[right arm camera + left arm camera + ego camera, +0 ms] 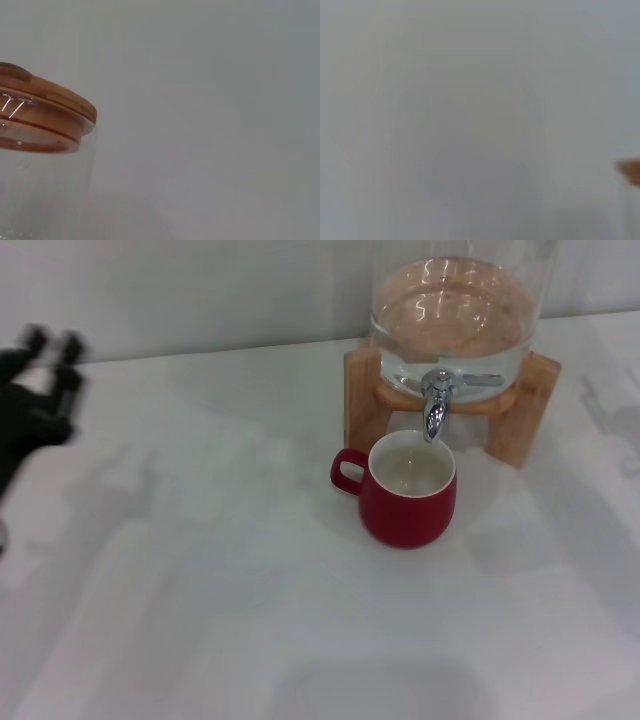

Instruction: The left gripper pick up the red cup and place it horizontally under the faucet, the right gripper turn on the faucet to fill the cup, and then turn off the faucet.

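In the head view the red cup [410, 502] stands upright on the white table, its white inside directly below the chrome faucet [436, 408] and its handle pointing left. The faucet is fitted to the clear glass dispenser [455, 315], which rests on a wooden stand [531, 405]. No stream of water shows at the spout. My left gripper [52, 343], a black claw, hovers at the far left edge, far from the cup, fingers spread and empty. My right gripper is out of view. The right wrist view shows only the dispenser's wooden lid [47, 117] and glass wall.
The white table [220, 600] stretches wide in front of and to the left of the cup. A pale wall runs behind the dispenser. The left wrist view shows a blank pale surface with a small reddish-brown blur [631, 172] at its edge.
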Available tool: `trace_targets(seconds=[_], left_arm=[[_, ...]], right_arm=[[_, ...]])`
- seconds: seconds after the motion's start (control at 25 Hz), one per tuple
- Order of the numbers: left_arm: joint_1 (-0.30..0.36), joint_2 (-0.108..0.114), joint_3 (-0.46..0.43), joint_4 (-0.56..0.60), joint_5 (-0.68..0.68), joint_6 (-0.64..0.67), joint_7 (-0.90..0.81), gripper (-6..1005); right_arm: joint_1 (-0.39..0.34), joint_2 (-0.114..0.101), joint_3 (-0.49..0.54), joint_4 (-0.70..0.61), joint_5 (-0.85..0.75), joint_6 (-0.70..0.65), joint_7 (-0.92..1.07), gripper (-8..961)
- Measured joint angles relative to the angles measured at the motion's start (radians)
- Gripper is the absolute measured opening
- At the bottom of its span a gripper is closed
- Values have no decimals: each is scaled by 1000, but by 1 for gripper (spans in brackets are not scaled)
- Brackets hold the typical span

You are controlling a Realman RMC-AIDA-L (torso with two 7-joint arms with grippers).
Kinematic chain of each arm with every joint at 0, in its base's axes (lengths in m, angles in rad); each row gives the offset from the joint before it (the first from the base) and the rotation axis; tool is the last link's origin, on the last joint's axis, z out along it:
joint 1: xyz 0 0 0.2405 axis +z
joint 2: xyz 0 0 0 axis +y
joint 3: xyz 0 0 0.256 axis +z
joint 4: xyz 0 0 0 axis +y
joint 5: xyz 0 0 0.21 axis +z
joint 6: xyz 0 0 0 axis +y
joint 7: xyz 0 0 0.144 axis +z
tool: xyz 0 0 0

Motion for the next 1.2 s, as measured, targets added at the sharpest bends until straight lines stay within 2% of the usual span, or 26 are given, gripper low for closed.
trace_targets(seconds=[0.08,0.16,0.2,0.32,0.4,0.44,0.52,0.64,0.76,1.0,1.2], left_arm=[[-2,0,-34,28,-54,-12,15,232],[-2,-3,-86,65,-143,5,103,300],[-2,-3,-86,65,-143,5,103,333],[-11,-3,-107,118,-255,-11,196,435],[-26,0,-122,168,-305,-67,234,531],[-37,1,-150,216,-330,-139,241,580],[-42,2,-166,240,-341,-174,241,676],[-64,3,-200,301,-357,-242,243,774],[-82,4,-215,333,-366,-256,244,871],[-110,7,-235,370,-371,-258,245,872],[-117,7,-236,374,-372,-255,245,873]], right_arm=[[0,0,0,0,4,3,3,616],[0,1,0,0,12,10,5,616],[0,1,0,0,17,16,6,616],[-7,3,0,-6,33,44,11,616],[-17,3,0,-9,37,64,14,616],[-23,3,-1,-10,38,75,18,616],[-30,3,-13,-12,34,90,27,616],[-47,0,-63,-12,28,129,57,616],[-62,-1,-107,-12,28,171,91,616],[-87,-1,-293,-15,27,300,130,616],[-98,-2,-406,-9,27,341,148,616]])
